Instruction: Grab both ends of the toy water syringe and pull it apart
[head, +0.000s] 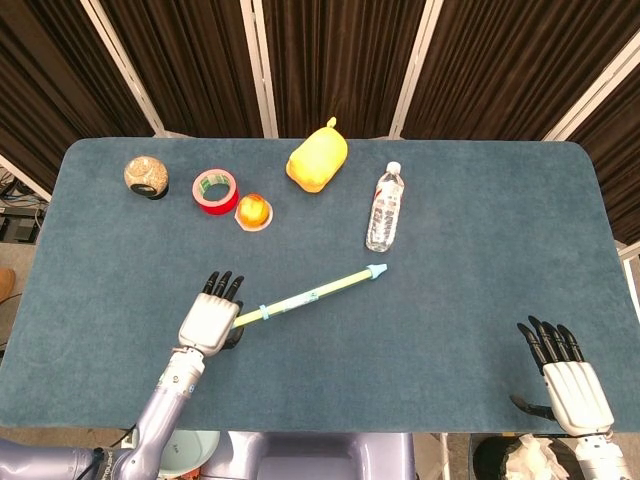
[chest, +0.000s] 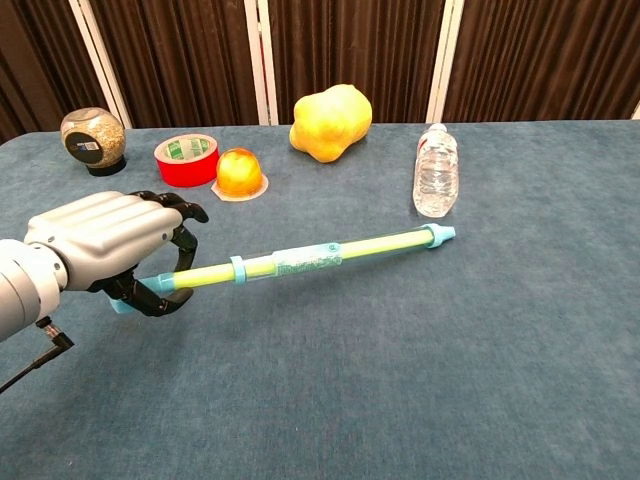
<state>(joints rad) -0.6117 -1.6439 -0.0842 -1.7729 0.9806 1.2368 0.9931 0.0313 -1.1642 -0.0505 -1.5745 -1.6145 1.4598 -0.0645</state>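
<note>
The toy water syringe (head: 310, 294) (chest: 310, 257) is a long yellow-green tube with light blue ends. My left hand (head: 208, 320) (chest: 105, 245) grips its near blue handle end and holds it off the blue table, its nozzle tip (chest: 443, 236) pointing right. My right hand (head: 565, 382) hovers open over the table's front right corner, far from the syringe; the chest view does not show it.
Along the back stand a round jar (head: 146, 176), a red tape roll (head: 215, 190), an orange jelly cup (head: 254, 211), a yellow soft toy (head: 318, 158) and a lying water bottle (head: 384, 206). The blue table (head: 470, 250) ends near the right hand.
</note>
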